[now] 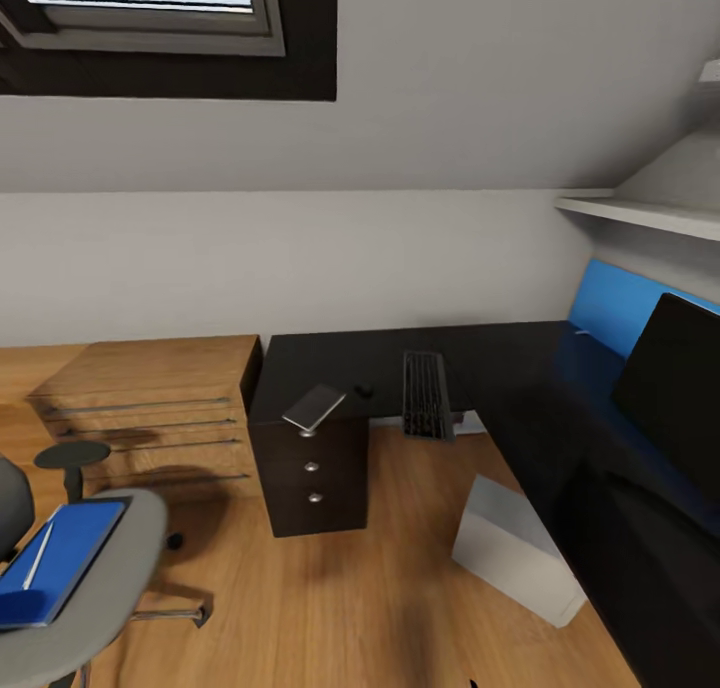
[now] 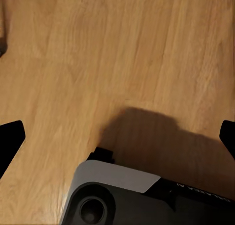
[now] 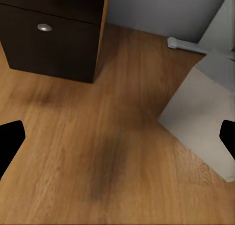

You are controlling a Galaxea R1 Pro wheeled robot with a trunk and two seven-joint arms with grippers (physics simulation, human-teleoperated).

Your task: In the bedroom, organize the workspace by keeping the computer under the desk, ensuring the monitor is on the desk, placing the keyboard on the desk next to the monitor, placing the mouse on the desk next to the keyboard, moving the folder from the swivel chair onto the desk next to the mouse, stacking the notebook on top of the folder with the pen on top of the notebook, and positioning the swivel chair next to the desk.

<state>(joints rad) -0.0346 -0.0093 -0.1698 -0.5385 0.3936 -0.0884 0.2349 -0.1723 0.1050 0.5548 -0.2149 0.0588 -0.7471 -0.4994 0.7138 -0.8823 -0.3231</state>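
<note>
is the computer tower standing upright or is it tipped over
Upright. The computer stands square on the wood floor beside the desk, its broad pale side upright rather than facing up.

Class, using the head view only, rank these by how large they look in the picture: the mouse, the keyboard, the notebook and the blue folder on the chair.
1. folder, though it sits nearest the camera, which inflates it
2. keyboard
3. notebook
4. mouse, clearly the smallest

We see a glossy black bench (image 1: 520, 368), bright blue folder (image 1: 60, 558) on the grey chair seat (image 1: 110, 588), light grey computer (image 1: 515, 553), honey-wood floor (image 1: 330, 608).
</note>
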